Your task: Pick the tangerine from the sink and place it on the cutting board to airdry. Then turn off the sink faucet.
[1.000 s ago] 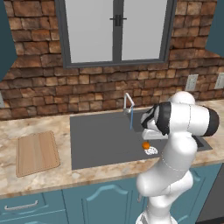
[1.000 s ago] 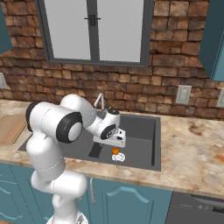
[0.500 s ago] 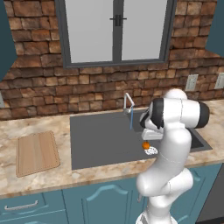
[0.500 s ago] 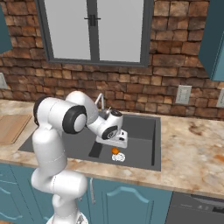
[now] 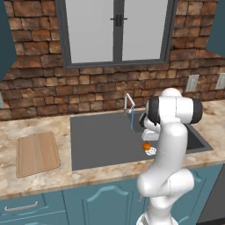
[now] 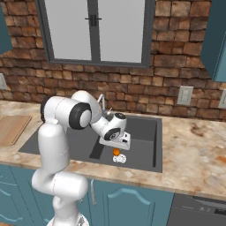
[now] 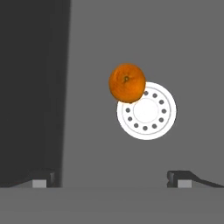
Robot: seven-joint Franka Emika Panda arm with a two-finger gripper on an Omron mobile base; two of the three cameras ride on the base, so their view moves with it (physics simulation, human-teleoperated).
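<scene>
Dark sink, tangerine, no lettering

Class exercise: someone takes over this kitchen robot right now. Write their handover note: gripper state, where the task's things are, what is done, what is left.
Gripper: open, empty, above the sink floor.
Tangerine: in the sink, partly over the white drain in the hand view.
Cutting board: on the counter left of the sink, bare.
Sink faucet: blue stream running.
Done: nothing placed yet.
Left: grasp the tangerine, set it on the board, shut off the faucet.
</scene>
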